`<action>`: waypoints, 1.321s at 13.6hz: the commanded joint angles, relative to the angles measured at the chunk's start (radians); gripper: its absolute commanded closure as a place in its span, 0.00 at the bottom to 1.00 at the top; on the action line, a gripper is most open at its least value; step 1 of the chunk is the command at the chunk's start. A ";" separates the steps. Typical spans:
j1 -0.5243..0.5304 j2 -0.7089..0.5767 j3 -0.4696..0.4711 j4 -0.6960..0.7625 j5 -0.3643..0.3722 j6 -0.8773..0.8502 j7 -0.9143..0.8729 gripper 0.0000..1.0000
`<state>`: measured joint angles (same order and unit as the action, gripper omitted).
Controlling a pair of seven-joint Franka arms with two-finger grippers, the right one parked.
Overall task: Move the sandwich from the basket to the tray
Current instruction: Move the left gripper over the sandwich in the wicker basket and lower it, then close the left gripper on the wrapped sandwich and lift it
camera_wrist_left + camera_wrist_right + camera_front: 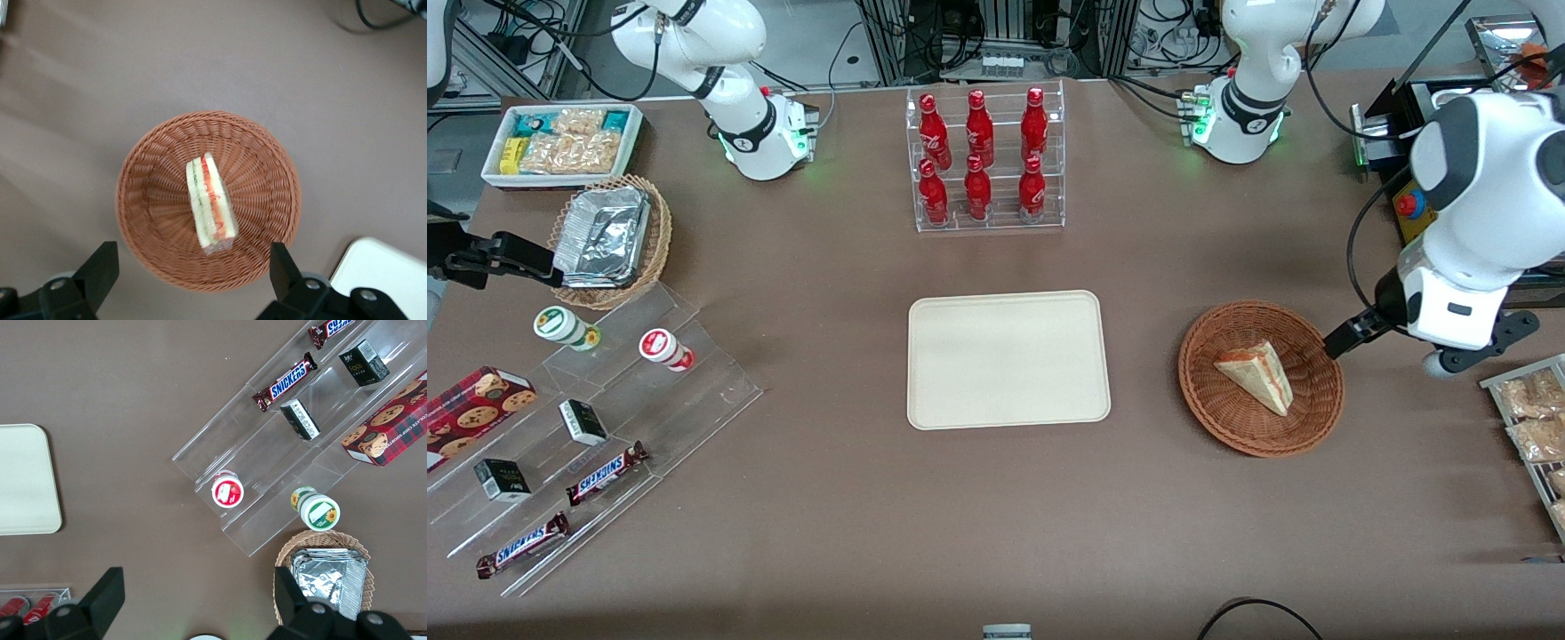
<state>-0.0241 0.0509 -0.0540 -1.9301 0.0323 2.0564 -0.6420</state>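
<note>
The sandwich (1258, 373) (210, 203), a pale wedge with red and green filling on its cut edge, lies in the middle of the round reddish-brown basket (1200, 391) (147, 200). The cream tray (1005, 356) (387, 273) lies flat and bare beside the basket, toward the parked arm's end. My gripper (1352, 336) (193, 257) hangs above the basket's rim on the working arm's side. It is open, fingers spread much narrower than the basket, holding nothing and well above the sandwich.
A clear rack of red bottles (983, 160) stands farther from the front camera than the tray. Toward the parked arm's end are a clear stepped display (587, 418) with snacks and a tan wicker basket (609, 240) of foil containers. Snack packets (1534, 418) lie near the working arm.
</note>
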 commanded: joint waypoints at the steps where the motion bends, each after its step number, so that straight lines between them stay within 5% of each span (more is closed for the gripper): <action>1: -0.036 -0.072 -0.003 -0.174 0.006 0.144 -0.166 0.00; 4: -0.060 -0.068 -0.004 -0.295 0.012 0.309 -0.277 0.00; 16: -0.066 0.168 -0.004 -0.392 0.012 0.628 -0.323 0.00; 17: -0.066 0.170 -0.003 -0.391 0.012 0.628 -0.323 0.10; 18: -0.066 0.170 -0.003 -0.389 0.012 0.628 -0.323 0.43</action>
<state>-0.0856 0.2211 -0.0608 -2.3234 0.0323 2.6676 -0.9348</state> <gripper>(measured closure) 0.084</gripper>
